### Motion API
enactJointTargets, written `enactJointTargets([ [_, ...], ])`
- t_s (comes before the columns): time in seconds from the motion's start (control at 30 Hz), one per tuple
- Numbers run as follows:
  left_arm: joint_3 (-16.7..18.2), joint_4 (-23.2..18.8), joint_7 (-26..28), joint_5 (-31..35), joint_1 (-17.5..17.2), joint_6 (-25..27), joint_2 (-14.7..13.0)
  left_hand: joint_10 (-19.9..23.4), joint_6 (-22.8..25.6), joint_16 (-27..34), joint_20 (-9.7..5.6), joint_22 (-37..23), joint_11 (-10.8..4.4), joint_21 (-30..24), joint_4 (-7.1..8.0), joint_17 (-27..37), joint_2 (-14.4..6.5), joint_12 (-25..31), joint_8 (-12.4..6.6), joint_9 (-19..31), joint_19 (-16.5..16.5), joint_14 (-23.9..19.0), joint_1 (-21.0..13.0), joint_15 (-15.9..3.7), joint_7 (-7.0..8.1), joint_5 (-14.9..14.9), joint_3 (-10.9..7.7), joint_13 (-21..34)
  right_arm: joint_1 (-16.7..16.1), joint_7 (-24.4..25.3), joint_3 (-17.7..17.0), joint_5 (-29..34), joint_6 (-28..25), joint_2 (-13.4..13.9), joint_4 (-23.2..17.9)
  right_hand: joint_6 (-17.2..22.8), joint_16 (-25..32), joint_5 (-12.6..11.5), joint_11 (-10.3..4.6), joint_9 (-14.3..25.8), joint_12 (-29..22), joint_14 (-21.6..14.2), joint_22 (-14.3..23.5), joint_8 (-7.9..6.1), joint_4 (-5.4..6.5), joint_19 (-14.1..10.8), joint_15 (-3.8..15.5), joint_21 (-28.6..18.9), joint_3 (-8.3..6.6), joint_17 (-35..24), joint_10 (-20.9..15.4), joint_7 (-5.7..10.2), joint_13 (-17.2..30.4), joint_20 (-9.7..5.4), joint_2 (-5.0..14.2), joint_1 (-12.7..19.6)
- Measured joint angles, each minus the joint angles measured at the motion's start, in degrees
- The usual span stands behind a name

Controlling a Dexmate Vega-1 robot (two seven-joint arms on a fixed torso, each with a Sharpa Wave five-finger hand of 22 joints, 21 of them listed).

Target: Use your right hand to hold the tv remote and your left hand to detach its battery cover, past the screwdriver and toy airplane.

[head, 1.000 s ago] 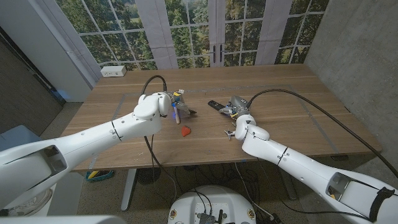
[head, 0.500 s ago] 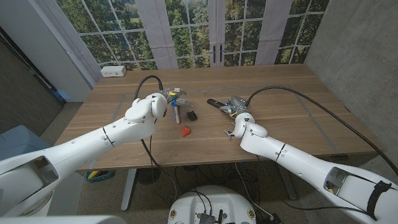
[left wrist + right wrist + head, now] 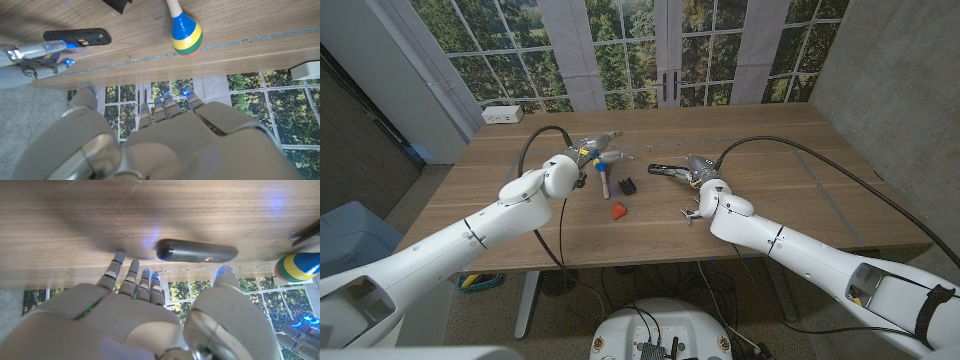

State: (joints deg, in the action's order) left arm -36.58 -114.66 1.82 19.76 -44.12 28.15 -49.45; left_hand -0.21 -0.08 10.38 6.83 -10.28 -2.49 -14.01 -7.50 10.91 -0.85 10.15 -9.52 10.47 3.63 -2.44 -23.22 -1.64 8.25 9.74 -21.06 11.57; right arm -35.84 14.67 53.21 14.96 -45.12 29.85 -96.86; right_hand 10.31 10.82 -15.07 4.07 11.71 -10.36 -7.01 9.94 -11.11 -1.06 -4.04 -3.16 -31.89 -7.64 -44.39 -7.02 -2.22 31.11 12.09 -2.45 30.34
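- Wooden table (image 3: 770, 190) by tall paned windows with trees outside; white power strip (image 3: 502, 114) at the far corner, beyond our left arm.
- Our right hand (image 3: 695, 172) sits mid-table. In the right wrist view its fingers (image 3: 134, 275) are spread, with the thumb off to one side.
- Slim black plastic tv remote (image 3: 663, 168) lies flat on the wood just ahead of the right fingertips. It is also in the left wrist view (image 3: 76, 36) and the right wrist view (image 3: 197, 251).
- We can't tell whether the right fingers touch the remote; nothing is plainly clamped around it.
- Our left hand (image 3: 588, 153) is raised over the table, well apart from the remote. In its wrist view the fingers (image 3: 165, 109) point forward, slightly apart, holding nothing.
- Wooden-handled maraca with a rounded blue, yellow, green and red striped head (image 3: 604, 180) lies just beside the left hand, on the side toward the right hand; the head end also shows in the left wrist view (image 3: 185, 34).
- Small black rectangular piece (image 3: 628, 186) lies next to the maraca, between our two hands; can't tell what it is.
- Small red-orange block (image 3: 618, 211) lies on the wood nearer us than that piece.
- Small white toy airplane (image 3: 689, 213) is beside our right forearm, on its inner side.
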Motion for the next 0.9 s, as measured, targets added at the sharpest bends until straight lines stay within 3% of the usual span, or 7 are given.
enactJointTargets([
  [0.2,2.85,2.49,4.64,-2.90,-2.45,-7.70,0.40,-3.52,-2.17,-0.15,-1.53,-0.27,-1.43,-0.22,1.39,0.06,-1.99,0.00,-0.24,-0.31,-2.77,2.74,3.62,-0.20,1.89,0.23,0.02,-0.58,-2.76,2.58,-3.29,-2.75,8.25,0.93,0.52,0.60,0.00,0.67,-0.61,-0.26,-0.19,1.93,0.03,-0.18,1.89,0.00,0.72,1.07,1.24,1.19,1.02,1.75,-1.11,0.00,0.67,-3.81],
  [0.33,4.82,4.95,7.80,-5.49,-4.03,-14.44,1.08,-8.29,-5.11,-0.64,-2.68,-0.11,-2.27,-0.22,1.72,-0.40,-3.87,-0.23,-0.24,-0.48,-3.45,6.38,5.63,-0.36,0.71,0.67,-0.31,-1.08,-4.35,4.35,-5.23,-4.23,14.74,1.17,1.48,-0.06,-0.24,1.16,-1.53,-0.50,-0.19,4.52,0.08,-0.11,2.42,0.91,1.22,2.43,1.77,2.54,2.78,3.75,-2.36,-0.32,1.46,-5.78],
  [0.47,6.26,7.25,9.82,-7.74,-5.08,-20.15,1.83,-9.45,-9.26,-0.64,-4.72,-0.11,-2.51,0.84,1.72,-0.80,-5.10,-0.23,0.00,-0.62,-2.61,11.01,7.19,-0.35,-1.60,0.67,-0.31,-1.45,-5.73,5.95,-6.94,-5.43,20.53,1.21,2.53,-1.37,-0.47,1.33,-2.20,-0.68,-0.19,6.78,0.02,0.14,2.42,1.36,2.59,3.38,1.77,4.16,4.65,5.06,-3.74,-0.80,2.02,-6.37],
  [0.6,7.45,9.09,10.99,-10.00,-5.87,-24.52,2.53,-9.45,-9.70,-0.64,-6.08,-0.11,-2.51,1.30,2.21,-0.80,-6.26,-0.23,0.00,-0.62,-2.57,11.98,8.47,-0.30,-2.58,1.11,-0.80,-1.46,-6.85,6.95,-8.52,-6.44,25.25,1.16,3.66,-1.83,-0.47,1.76,-2.77,-0.80,-0.19,8.60,-0.08,0.14,2.50,1.73,3.51,4.86,1.68,6.48,5.19,5.55,-5.47,-5.38,2.86,-7.19],
  [0.67,8.20,10.44,11.29,-11.50,-6.37,-26.68,3.11,-9.45,-9.75,-0.64,-6.89,-0.11,-2.51,1.30,2.60,-0.80,-7.01,-0.11,-0.21,-0.62,-2.69,11.98,9.22,-0.30,-3.39,1.11,-1.19,-1.46,-7.42,7.29,-9.33,-7.35,28.21,1.08,4.29,-1.30,-0.47,1.76,-3.28,-1.04,-0.19,9.27,-0.08,0.14,3.06,1.93,4.22,5.71,1.12,8.06,4.67,6.02,-6.61,-8.20,4.57,-8.29],
  [0.77,8.88,11.78,11.42,-13.72,-6.80,-29.89,3.77,-9.65,-9.74,-0.55,-7.46,-0.05,-2.31,1.30,3.08,-0.79,-7.83,0.05,-0.46,-0.62,-2.74,11.98,10.03,-0.30,-3.76,1.21,-1.67,-1.60,-8.17,7.43,-10.66,-8.53,31.71,0.88,5.41,-0.57,-0.47,1.76,-4.21,-1.06,-0.46,9.15,-0.35,0.14,3.94,2.18,4.93,6.82,0.24,10.26,3.74,5.31,-8.12,-11.17,7.76,-8.90],
  [0.9,9.28,12.73,11.40,-16.67,-7.03,-34.23,4.18,-9.66,-9.73,-0.17,-8.32,0.06,-1.64,1.30,6.11,-0.64,-7.72,0.05,-0.67,-0.62,-3.60,11.97,11.63,-0.31,-5.04,2.08,-2.92,-1.73,-9.06,7.46,-12.21,-9.36,33.72,0.50,6.98,0.37,-0.47,1.76,-5.12,-1.32,-0.67,8.91,-0.35,0.14,5.23,1.71,5.07,7.97,-1.05,12.86,2.82,4.28,-10.00,-13.85,11.37,-10.21],
])
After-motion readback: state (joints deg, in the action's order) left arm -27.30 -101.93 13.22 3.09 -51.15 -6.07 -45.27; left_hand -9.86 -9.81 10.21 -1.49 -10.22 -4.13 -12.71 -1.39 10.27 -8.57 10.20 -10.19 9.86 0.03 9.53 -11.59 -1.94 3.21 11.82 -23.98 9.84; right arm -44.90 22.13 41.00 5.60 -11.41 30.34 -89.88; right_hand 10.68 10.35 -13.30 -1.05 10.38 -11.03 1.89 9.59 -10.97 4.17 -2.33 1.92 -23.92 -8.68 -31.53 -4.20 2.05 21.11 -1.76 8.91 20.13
